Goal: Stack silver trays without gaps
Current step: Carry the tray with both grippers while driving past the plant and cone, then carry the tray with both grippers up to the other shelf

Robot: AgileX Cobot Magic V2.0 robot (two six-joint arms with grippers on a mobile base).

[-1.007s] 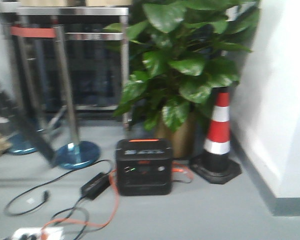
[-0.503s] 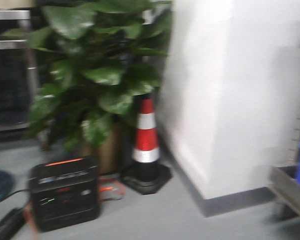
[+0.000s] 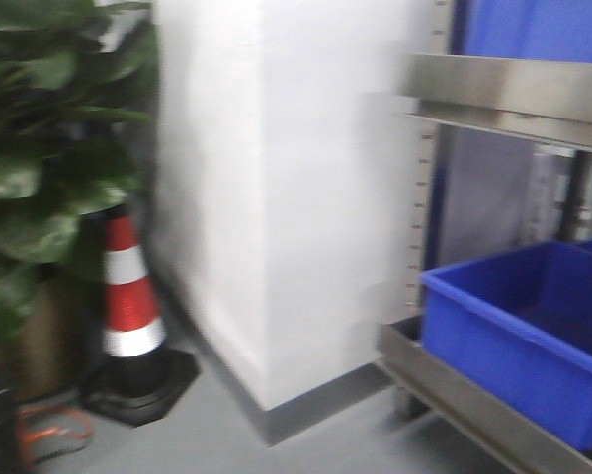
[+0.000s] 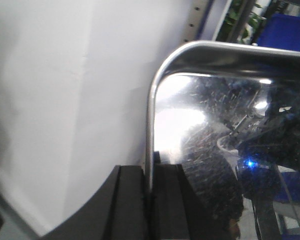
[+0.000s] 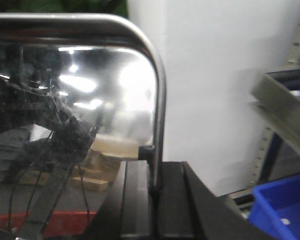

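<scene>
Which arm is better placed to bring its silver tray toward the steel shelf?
Probably right: the right fingers clamp a silver tray beside the steel shelf; the left fingers face the white wall.

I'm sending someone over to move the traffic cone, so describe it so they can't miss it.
In the front view, start at the wide white pillar. At the foot of its left side, between it and the leafy potted plant, stands the traffic cone. It is the only thing there with red and white bands, and it sits on a black base.
</scene>
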